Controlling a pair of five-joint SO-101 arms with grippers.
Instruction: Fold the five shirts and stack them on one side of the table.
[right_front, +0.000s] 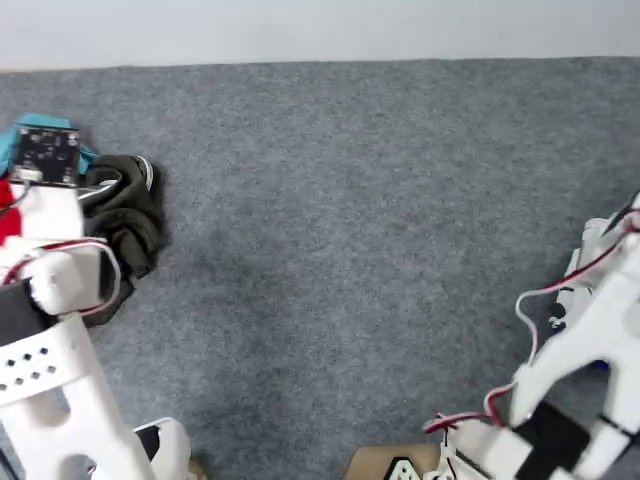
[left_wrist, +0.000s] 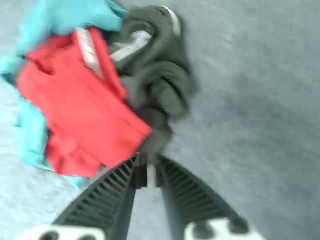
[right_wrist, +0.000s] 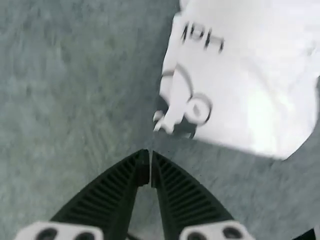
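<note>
shirts: dark shirt (right_front: 130, 215), red shirt (left_wrist: 75, 110), teal shirt (left_wrist: 65, 12) crumpled in one heap at 9 o'clock; white shirt (right_wrist: 250, 85) at 3 o'clock | progress: heap looks unfolded, stacking likely all ahead | left gripper (left_wrist: 146, 162): closed, empty, just beside heap | right gripper (right_wrist: 150, 157): closed, empty, near white shirt | room: surface (right_front: 380, 200) open between; shirts hug side edges

A fixed camera looks down on my grey table (right_front: 350, 200). My left wrist camera sits close over the shirt pile (left_wrist: 85, 100), shared with the overhead view's left edge. My right wrist camera closely faces a white shirt (right_wrist: 250, 75).
</note>
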